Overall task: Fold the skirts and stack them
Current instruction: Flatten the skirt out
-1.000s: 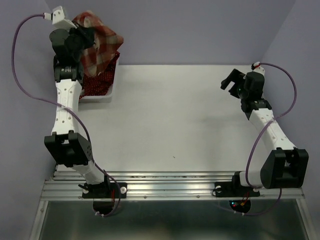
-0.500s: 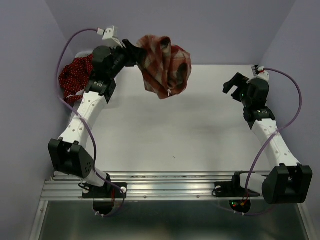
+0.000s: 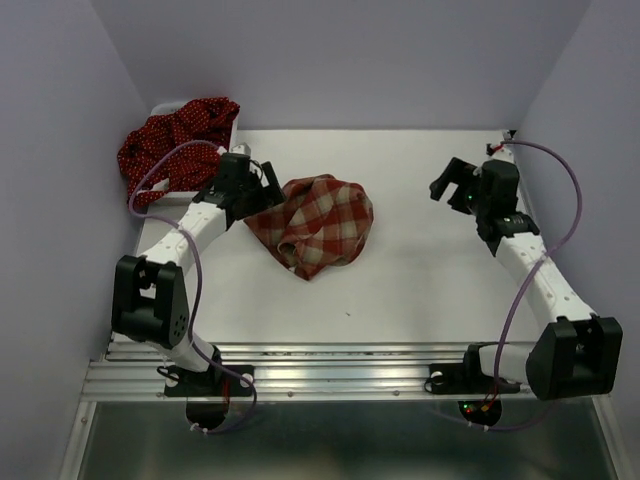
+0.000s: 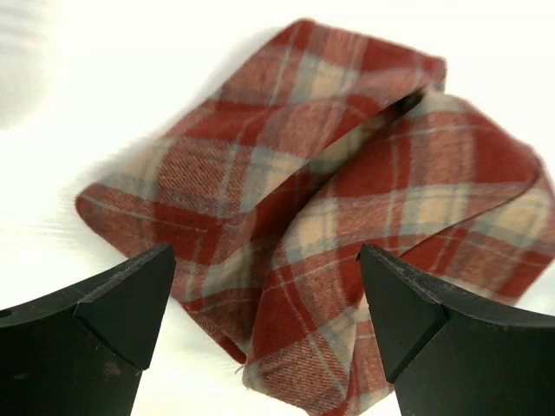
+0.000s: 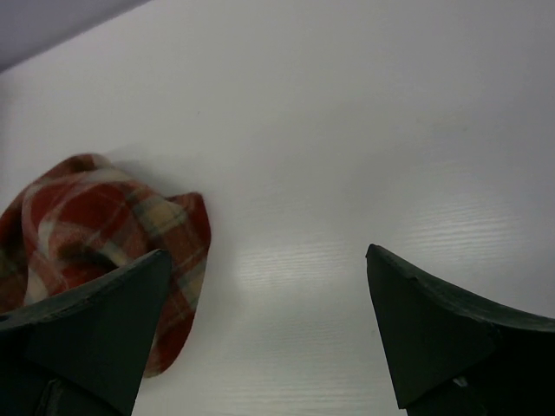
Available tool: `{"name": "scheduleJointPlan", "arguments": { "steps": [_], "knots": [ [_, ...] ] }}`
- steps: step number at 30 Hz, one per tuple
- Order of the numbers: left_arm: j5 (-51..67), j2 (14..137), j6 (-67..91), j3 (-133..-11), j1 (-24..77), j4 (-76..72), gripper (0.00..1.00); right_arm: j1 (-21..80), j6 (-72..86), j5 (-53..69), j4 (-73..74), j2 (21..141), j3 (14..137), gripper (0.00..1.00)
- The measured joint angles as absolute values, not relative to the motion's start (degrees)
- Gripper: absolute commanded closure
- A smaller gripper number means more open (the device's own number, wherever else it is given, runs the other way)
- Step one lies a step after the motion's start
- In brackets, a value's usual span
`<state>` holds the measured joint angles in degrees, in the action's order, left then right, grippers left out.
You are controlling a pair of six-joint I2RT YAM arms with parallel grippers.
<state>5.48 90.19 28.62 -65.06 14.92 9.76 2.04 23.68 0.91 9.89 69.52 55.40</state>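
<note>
Smooth white tabletop (image 3: 430,290), lilac walls (image 3: 55,150). The plaid skirt (image 3: 320,228) lies crumpled left of centre, soft woven check bunched in thick folds. My left hand (image 3: 268,190) is spread at its edge, holding nothing; my right hand (image 3: 447,180), spread too, is well apart. I should pinch two corners and pull it flat before folding. The dotted skirts (image 3: 175,150) heap far left.

You have bare table (image 3: 420,290) across the right half and along the near edge. Left of the middle, the crumpled plaid skirt (image 3: 318,225) blocks the way, with the left gripper (image 3: 270,192) just beside its left side. The basket (image 3: 165,104), heaped with dotted skirts (image 3: 170,145), fills the far left corner.
</note>
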Motion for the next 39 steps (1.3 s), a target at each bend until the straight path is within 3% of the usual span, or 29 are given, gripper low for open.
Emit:
{"name": "scheduleJointPlan", "arguments": {
  "steps": [10, 21, 23, 24, 28, 30, 32, 35, 39],
  "knots": [
    [-7.9, 82.2, 32.4, -59.7, 14.8, 15.9, 0.01, 29.4, 17.5, 6.2, 10.9, 78.2, 56.6, 0.0],
    [-13.4, 73.9, 40.0, -49.7, 11.5, 17.2, 0.01, 51.2, 6.3, 1.8, 12.9, 96.2, 75.0, 0.03],
    [-13.1, 73.7, 40.4, -48.6, 9.8, 16.3, 0.01, 52.4, 5.5, 0.3, 13.6, 100.5, 79.3, 0.14],
    [-12.6, 73.8, 40.6, -47.9, 8.8, 15.4, 0.01, 52.7, 4.9, -1.0, 14.4, 102.3, 81.2, 0.25],
    [-11.4, 74.4, 41.0, -46.9, 7.2, 13.7, 0.01, 53.5, 3.7, -6.4, 17.0, 108.0, 85.6, 0.39],
    [-10.7, 74.9, 41.0, -46.9, 7.1, 12.6, 0.01, 53.5, 3.4, -8.4, 18.2, 109.3, 86.0, 0.61],
    [-9.9, 75.7, 40.9, -46.9, 7.0, 11.1, 0.01, 53.5, 3.0, -9.6, 19.3, 110.4, 86.1, 0.71],
    [-8.3, 78.0, 40.7, -46.9, 6.9, 8.8, 0.01, 53.3, 2.3, -10.2, 20.8, 111.0, 86.1, 0.97],
    [-6.3, 81.3, 40.4, -46.9, 6.7, 7.0, 0.01, 53.3, 3.1, -11.2, 21.5, 110.6, 86.1, 0.99]
  ]
}}
